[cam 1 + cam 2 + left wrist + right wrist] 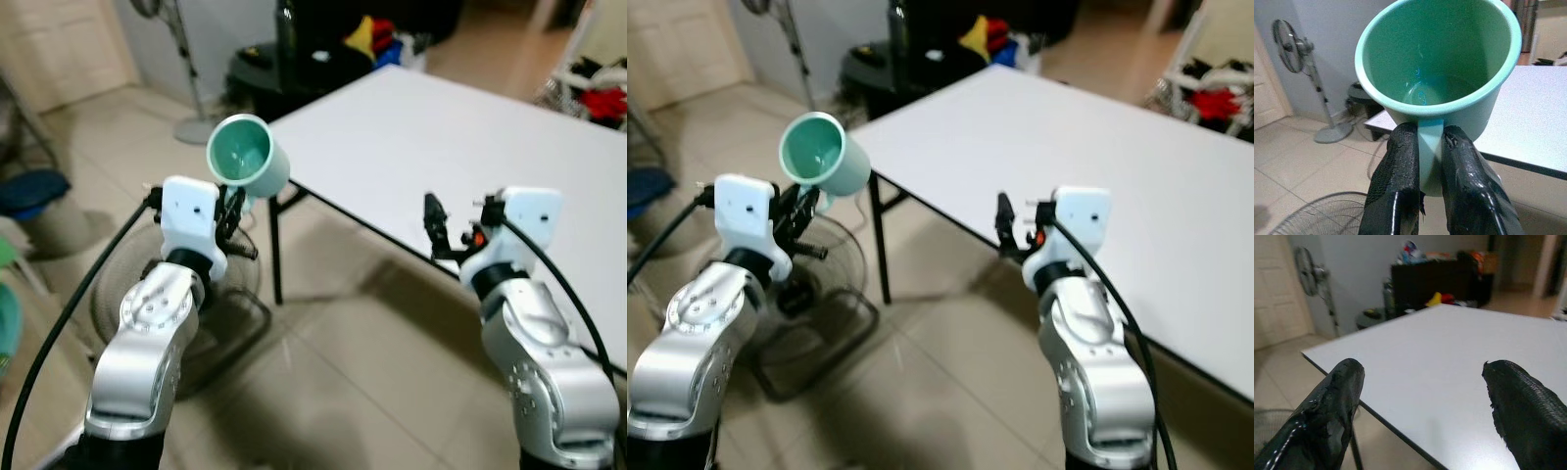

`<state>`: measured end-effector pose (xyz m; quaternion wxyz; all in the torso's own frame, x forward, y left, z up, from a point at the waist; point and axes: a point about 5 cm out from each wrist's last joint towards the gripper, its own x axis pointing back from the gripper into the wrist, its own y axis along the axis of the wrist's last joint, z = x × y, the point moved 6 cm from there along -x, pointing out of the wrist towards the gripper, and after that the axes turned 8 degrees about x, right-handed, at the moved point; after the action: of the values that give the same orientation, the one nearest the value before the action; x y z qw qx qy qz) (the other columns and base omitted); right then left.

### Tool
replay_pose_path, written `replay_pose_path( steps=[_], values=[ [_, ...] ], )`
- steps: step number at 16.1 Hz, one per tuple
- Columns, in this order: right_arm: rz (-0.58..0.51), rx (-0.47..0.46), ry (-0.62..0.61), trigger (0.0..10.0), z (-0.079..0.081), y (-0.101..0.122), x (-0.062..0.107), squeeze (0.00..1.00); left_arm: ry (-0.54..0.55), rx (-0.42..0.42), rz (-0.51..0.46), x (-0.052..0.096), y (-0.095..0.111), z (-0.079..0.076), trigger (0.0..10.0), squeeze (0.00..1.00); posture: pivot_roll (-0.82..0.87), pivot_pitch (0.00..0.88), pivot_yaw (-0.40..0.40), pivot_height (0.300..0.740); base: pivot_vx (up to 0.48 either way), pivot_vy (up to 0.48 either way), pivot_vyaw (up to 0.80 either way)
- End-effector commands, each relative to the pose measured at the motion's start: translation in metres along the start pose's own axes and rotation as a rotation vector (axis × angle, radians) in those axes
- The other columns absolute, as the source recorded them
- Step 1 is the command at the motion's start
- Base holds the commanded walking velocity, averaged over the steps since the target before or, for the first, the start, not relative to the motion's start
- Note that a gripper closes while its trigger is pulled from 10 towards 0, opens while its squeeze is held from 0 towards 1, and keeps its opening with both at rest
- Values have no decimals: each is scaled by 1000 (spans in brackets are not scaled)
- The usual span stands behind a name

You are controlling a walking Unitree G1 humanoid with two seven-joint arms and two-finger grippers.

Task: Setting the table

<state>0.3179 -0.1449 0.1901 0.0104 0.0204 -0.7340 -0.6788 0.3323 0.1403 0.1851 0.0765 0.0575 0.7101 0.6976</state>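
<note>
A: Green plastic cup point(249, 152), is it on the white desk point(460, 147)?

B: No. From the left eye, the left tool point(231, 211) holds the cup in the air, off the desk, just beside the desk's near corner and above the tiled floor point(343, 372). The cup is tilted, its mouth facing the camera.

A: And the right eye?

B: Same scene. The right tool point(1003, 223) is at the near edge of the desk. A floor fan point(828, 284) lies under the left arm, beside the desk leg.

A: What does the left wrist show?

B: Both black fingers point(1396, 181) are pressed on the cup's handle point(1430, 147), one on each side. The desk is behind the cup.

A: The right wrist?

B: The right tool's fingers point(1332, 406) are spread wide and hold nothing. Between them I see the desk, with a standing fan point(1315, 276) and a dark cabinet point(1440, 279) beyond the desk.
</note>
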Motion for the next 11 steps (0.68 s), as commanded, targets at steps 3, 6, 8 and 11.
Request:
replay_pose_path(
  steps=[3, 6, 8, 11],
  values=[
    [-24, 14, -9, 10000, 2, 5, -4, 0, -4, 5, 1, 0, 3, 3, 10000, 0, 83, 0, 28, 740, 386, 0, 0],
    [-5, 3, -27, 10000, -4, 0, -3, 0, -10, 10, 13, -2, 0, 3, 10000, 0, 79, 0, 35, 740, 385, 0, 0],
    [2, 2, -42, 10000, -7, -2, -3, 0, -14, 6, 12, -2, 0, 2, 10000, 0, 77, 0, 35, 740, 381, 0, 0],
    [7, 1, -61, 10000, -11, -3, -3, 0, -18, 4, 12, -2, 1, 1, 10000, 0, 79, 0, 34, 740, 375, 0, 0]
  ],
)
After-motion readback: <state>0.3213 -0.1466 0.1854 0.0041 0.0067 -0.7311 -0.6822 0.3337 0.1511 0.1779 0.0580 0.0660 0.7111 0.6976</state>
